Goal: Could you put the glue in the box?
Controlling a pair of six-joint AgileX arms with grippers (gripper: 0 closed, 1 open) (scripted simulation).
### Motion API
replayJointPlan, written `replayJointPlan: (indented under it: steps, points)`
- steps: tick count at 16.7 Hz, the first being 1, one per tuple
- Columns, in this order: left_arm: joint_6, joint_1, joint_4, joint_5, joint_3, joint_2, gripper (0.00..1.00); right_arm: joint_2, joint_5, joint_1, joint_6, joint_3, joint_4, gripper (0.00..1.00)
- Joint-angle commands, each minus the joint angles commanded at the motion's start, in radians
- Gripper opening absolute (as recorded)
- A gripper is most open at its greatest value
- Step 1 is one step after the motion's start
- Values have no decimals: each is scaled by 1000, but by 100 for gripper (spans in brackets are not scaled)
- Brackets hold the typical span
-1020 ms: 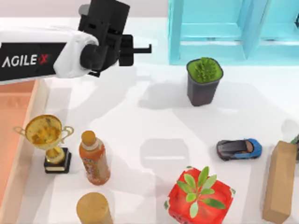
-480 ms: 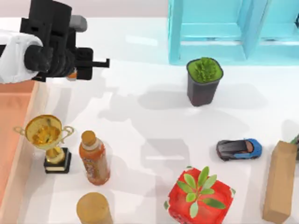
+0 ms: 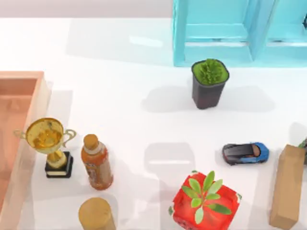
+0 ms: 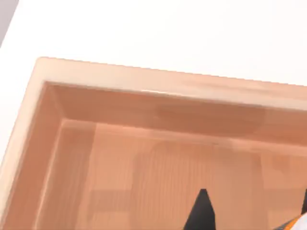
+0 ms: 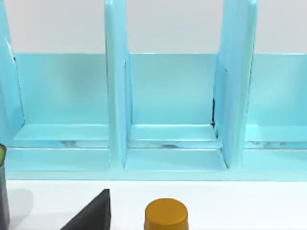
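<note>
Stretching white across the top view, the counter (image 3: 120,62) is flanked by a blue rack (image 3: 230,33) at the back and the salmon box (image 3: 19,86) at the left edge. In the left wrist view the box's floor (image 4: 144,182) is seen from above, with one dark finger (image 4: 201,213) of the left claw over it and a white-and-orange sliver (image 4: 295,223), possibly the glue, at the corner; whether anything is gripped cannot be told. A trophy (image 3: 48,143) and an orange bottle (image 3: 96,163) are stood just beside the box.
</note>
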Motion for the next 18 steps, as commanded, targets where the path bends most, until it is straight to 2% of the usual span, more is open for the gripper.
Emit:
replayJointPlan:
  steps: [3, 6, 13, 18]
  points:
    - [158, 153, -47, 154, -143, -153, 0, 0, 0, 0, 0, 0, 0, 100]
    - [249, 216, -81, 240, -229, -230, 0, 0, 0, 0, 0, 0, 0, 100]
    - [255, 210, -70, 243, -242, -219, 0, 0, 0, 0, 0, 0, 0, 100]
    - [222, 177, 75, 216, -264, -113, 0, 0, 0, 0, 0, 0, 0, 100]
